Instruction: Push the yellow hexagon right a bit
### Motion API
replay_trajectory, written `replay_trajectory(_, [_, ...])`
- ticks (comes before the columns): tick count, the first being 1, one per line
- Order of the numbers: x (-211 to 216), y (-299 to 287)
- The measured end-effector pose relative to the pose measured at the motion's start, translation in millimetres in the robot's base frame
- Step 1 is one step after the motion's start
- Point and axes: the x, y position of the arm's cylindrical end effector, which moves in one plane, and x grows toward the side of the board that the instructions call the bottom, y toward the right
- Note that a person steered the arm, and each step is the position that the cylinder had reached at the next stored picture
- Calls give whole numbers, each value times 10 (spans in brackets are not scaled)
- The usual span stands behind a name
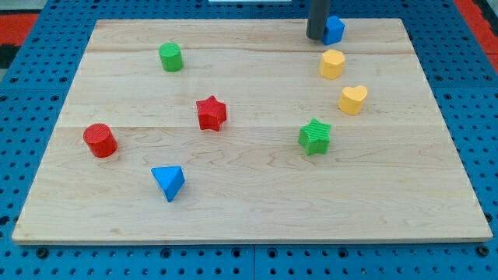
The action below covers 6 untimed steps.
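The bench (257, 202) is a light wooden board that fills most of the camera view and rests on a blue perforated base (31, 31).

The dark rod (317, 17) enters from the view's top. My tip (316, 37) sits on the bench near its top edge, touching the left side of the blue block (334, 29), which is a cube. No claw is fitted, so there is no open or closed state to report.

The yellow hexagon (332, 64) lies in the upper right part of the bench, just below the blue block and slightly right of my tip, apart from both. The yellow heart (352, 99) lies near it, further toward the view's bottom and right.

The green star (315, 137) lies below and left of the yellow heart. The red star (211, 113) sits near the middle of the bench. The green cylinder (170, 57) stands at upper left. The red cylinder (100, 140) stands at the left side. The blue triangle (169, 182) lies toward the view's bottom, left of centre.
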Motion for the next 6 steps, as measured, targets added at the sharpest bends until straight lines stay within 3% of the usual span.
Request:
replay_trajectory(2, [491, -171])
replay_trajectory(3, [525, -270])
replay_trajectory(6, [631, 223])
